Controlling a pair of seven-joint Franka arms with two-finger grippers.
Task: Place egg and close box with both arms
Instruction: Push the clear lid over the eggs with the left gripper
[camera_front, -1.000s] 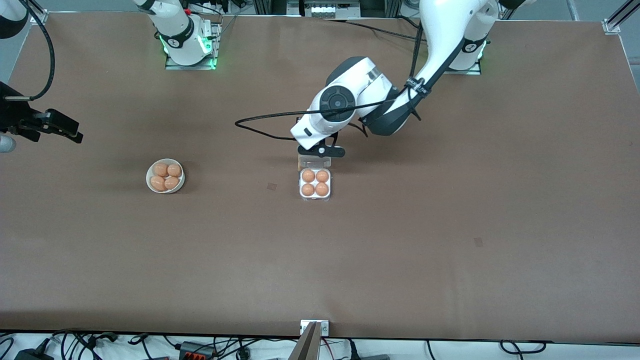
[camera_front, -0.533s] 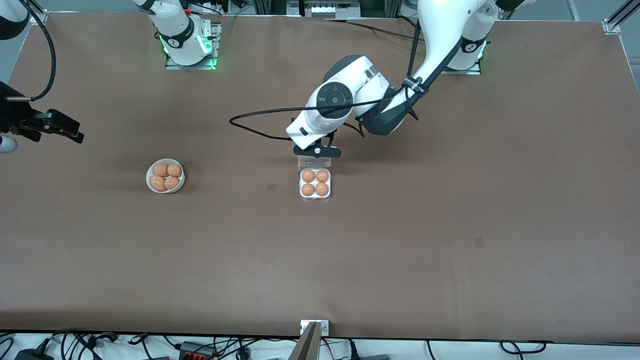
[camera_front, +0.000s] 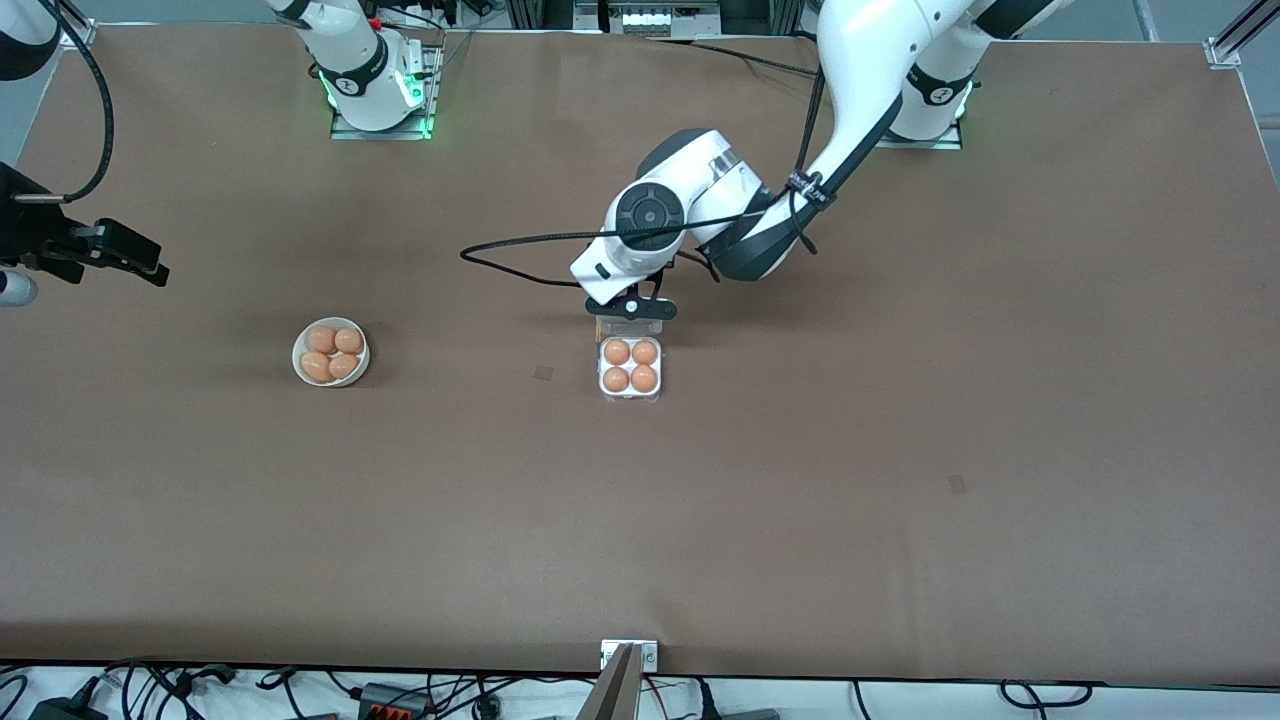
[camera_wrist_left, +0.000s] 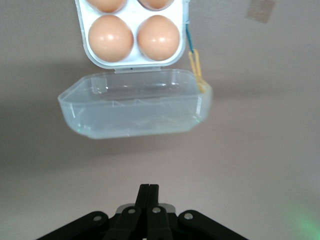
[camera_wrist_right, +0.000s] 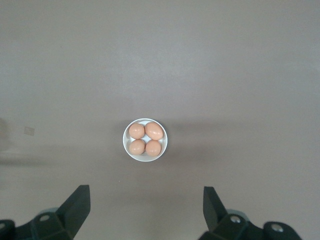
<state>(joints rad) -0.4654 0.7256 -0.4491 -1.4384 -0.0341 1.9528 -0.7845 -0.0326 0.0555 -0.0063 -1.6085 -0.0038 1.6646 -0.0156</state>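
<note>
The box (camera_front: 603, 368) sits mid-table with four brown eggs (camera_front: 630, 366) in its white tray. Its clear lid (camera_front: 630, 330) hangs open on the side toward the robots' bases. My left gripper (camera_front: 630, 306) is shut and empty, low over the lid's free edge. In the left wrist view the fingertips (camera_wrist_left: 148, 188) are pressed together, a little apart from the lid (camera_wrist_left: 135, 107), with the tray (camera_wrist_left: 131, 63) and two eggs (camera_wrist_left: 110, 38) past it. My right gripper (camera_front: 135, 262) waits open and empty, high over the right arm's end of the table.
A round white bowl (camera_front: 298, 352) with several brown eggs stands toward the right arm's end; it also shows in the right wrist view (camera_wrist_right: 125, 142), between the open fingers (camera_wrist_right: 77, 202). A yellow and blue band (camera_wrist_left: 196, 67) hangs at the box's hinge corner.
The left arm has shifted a little toward the right arm's end and brought its shut gripper closer over the lid. The right arm, box and bowl have not moved.
</note>
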